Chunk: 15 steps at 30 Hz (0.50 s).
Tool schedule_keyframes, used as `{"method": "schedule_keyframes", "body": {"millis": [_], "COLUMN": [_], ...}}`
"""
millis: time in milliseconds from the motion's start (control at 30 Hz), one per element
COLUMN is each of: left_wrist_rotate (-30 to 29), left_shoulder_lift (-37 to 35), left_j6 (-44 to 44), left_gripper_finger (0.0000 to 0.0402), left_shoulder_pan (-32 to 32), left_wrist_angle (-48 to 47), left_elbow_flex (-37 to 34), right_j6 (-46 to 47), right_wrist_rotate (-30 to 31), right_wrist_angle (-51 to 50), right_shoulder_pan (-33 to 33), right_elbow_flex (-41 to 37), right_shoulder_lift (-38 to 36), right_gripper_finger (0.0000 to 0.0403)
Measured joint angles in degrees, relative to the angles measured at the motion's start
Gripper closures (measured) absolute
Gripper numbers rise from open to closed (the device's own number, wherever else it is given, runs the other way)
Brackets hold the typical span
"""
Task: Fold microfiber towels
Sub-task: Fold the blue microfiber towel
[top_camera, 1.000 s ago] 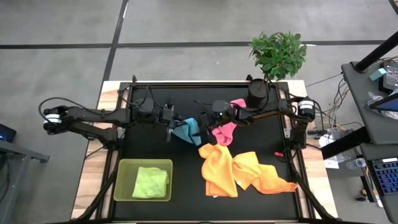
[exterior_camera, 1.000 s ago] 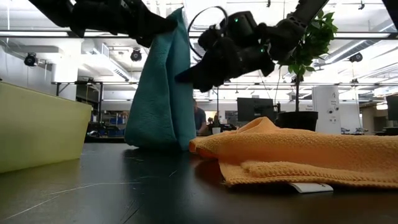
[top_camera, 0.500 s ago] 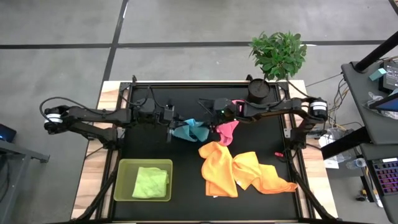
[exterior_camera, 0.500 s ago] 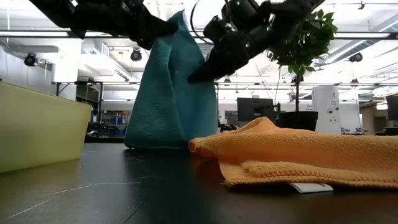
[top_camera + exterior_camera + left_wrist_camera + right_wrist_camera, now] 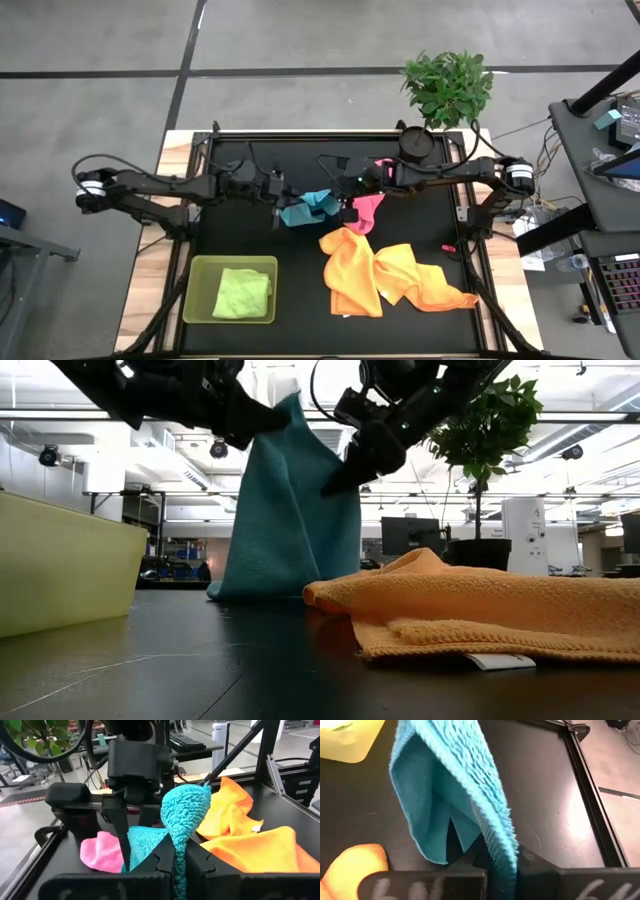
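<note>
A light blue towel (image 5: 306, 207) hangs between my two grippers at the middle of the table, and its lower edge (image 5: 262, 592) rests on the black top. My left gripper (image 5: 276, 206) is shut on its left upper corner. My right gripper (image 5: 343, 205) is shut on its right edge. A pink towel (image 5: 364, 210) lies just right of my right gripper. Two orange towels (image 5: 352, 272) (image 5: 424, 281) lie crumpled at the near right. A lime green towel (image 5: 243, 293) lies in the green tray (image 5: 200, 268). My left gripper pinches the blue towel's upper left corner (image 5: 178, 851) between its two fingers, coming nearly level from the table's left. The cloth bunches in a fold above the fingers and hangs down from there. My right gripper pinches the towel's right edge (image 5: 501, 851) between its two fingers, slanting down from the table's right. The edge is folded over in the hold. The towel hangs below (image 5: 300, 520), lower end on the table.
A potted plant (image 5: 447, 88) stands at the far right corner, in a dark round pot (image 5: 416, 146). The table's raised black frame (image 5: 468, 215) runs along its sides. Bare black tabletop lies behind the towel and right of the tray.
My right gripper has shut on the blue towel's right edge, then moved right and tipped more steeply down. The towel has spread wider between the two grippers, with its lower edge staying on the table.
</note>
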Motion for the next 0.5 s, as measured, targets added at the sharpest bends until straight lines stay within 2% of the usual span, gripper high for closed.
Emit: {"method": "schedule_keyframes", "body": {"millis": [267, 500], "left_wrist_rotate": [-0.02, -0.46], "left_shoulder_lift": [1.31, 1.53], "left_j6": [0.01, 0.03], "left_gripper_finger": [0.0401, 0.0401], "left_shoulder_pan": [0.00, 0.00], "left_wrist_angle": [0.02, 0.24], "left_elbow_flex": [0.00, 0.02], "right_j6": [0.44, 1.14], "right_wrist_rotate": [2.69, 2.76], "right_wrist_angle": [-0.01, 0.66], "right_shoulder_pan": [0.00, -0.02], "right_elbow_flex": [-0.47, -0.49], "right_shoulder_lift": [-0.02, 1.99], "right_gripper_finger": [0.0394, 0.0394]}}
